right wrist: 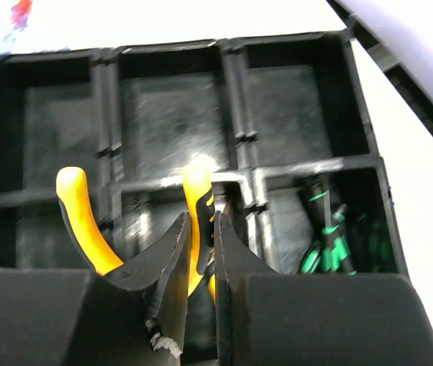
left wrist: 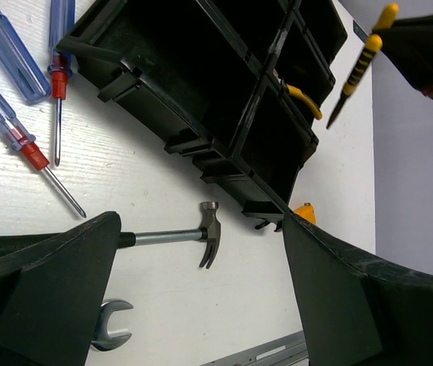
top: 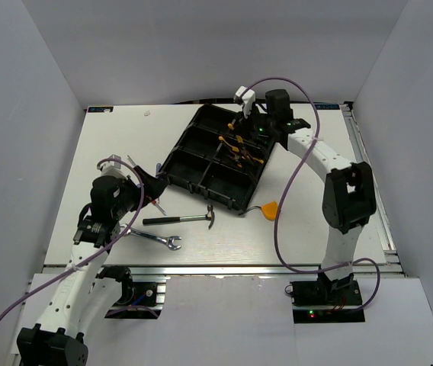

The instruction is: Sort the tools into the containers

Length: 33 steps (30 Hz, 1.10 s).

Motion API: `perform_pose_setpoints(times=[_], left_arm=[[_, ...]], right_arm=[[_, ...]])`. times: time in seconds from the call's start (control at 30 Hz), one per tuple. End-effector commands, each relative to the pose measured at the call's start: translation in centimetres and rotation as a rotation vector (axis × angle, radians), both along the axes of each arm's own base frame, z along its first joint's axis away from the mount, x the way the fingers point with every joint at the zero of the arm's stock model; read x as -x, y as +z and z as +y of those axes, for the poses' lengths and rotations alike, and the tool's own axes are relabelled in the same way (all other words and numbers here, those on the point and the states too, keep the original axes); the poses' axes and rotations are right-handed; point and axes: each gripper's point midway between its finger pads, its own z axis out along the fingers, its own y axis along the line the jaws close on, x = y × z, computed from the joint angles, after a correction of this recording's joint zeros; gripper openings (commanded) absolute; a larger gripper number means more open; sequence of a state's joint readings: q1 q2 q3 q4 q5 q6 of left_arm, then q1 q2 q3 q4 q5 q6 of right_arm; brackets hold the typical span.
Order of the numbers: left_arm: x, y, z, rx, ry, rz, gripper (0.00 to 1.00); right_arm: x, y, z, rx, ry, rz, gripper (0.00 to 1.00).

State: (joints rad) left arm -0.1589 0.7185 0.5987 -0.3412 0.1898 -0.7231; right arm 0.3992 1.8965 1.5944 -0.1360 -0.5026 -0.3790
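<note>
The black tray (top: pixel 201 179) lies at an angle in the middle of the table. My right gripper (top: pixel 241 126) (right wrist: pixel 203 221) hangs over it, shut on a yellow-and-black striped tool handle (right wrist: pixel 200 200) (left wrist: pixel 357 65). Yellow-handled pliers (right wrist: pixel 79 217) (left wrist: pixel 306 101) lie in a compartment below. Black-green screwdrivers (right wrist: pixel 327 240) fill the neighbouring compartment. My left gripper (top: pixel 144 187) (left wrist: pixel 200 225) is open above the table, left of the tray. In front of it lie the hammer (top: pixel 178 219) (left wrist: pixel 172 236) and the wrench (top: pixel 155 239) (left wrist: pixel 113 325). Blue-handled screwdrivers with red collars (left wrist: pixel 18 137) lie beside it.
An orange tape measure (top: pixel 268 208) (left wrist: pixel 304 212) sits at the tray's near corner. The tray's raised wall (left wrist: pixel 201 145) stands close to the left gripper. White walls enclose the table on three sides.
</note>
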Motion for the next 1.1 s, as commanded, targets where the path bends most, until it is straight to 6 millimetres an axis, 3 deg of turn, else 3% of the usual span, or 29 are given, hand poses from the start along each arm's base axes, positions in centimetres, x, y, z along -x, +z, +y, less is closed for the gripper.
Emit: perform_pose_setpoints(times=[0.0, 0.33, 0.47, 0.5, 0.6, 0.73, 0.87, 0.97, 1.03, 1.07], left_arm=[[-0.1, 1.2, 0.5, 0.004, 0.03, -0.025, 0.98], [-0.9, 0.7, 0.5, -0.007, 0.033, 0.004, 0.98], [-1.2, 0.5, 0.5, -0.004, 0.038, 0.011, 0.98], [-1.2, 0.4, 0.4, -0.003, 0.038, 0.013, 0.98], [-1.4, 0.1, 0.6, 0.0, 0.054, 0.023, 0.98], [-1.7, -0.3, 0.9, 0.014, 0.091, 0.047, 0.95], [-2.2, -0.9, 1.4, 0.014, 0.138, 0.076, 0.88], [-2.8, -1.4, 1.7, 0.002, 0.166, 0.114, 0.75], [-3.2, -2.5, 2.1, -0.018, 0.185, 0.161, 0.55], [-3.6, -2.4, 2.2, -0.023, 0.192, 0.17, 0.47]], right_arm=[[-3.9, 6.5, 1.0, -0.111, -0.041, -0.199, 0.0], [-3.9, -0.1, 1.0, -0.056, -0.044, -0.148, 0.0], [-3.6, -1.0, 1.0, -0.046, -0.04, -0.132, 0.12], [-3.5, -1.0, 1.0, -0.043, -0.039, -0.132, 0.22], [-3.3, -0.8, 0.9, -0.039, -0.029, -0.136, 0.37], [-2.9, 0.3, 0.7, -0.052, -0.018, -0.143, 0.46], [-1.4, 2.8, 0.8, -0.087, 0.032, -0.154, 0.51], [0.8, 4.5, 0.4, -0.087, 0.132, -0.142, 0.56], [2.6, 5.2, 0.0, -0.088, 0.213, -0.139, 0.58], [4.4, 5.4, -0.4, -0.076, 0.284, -0.137, 0.58]])
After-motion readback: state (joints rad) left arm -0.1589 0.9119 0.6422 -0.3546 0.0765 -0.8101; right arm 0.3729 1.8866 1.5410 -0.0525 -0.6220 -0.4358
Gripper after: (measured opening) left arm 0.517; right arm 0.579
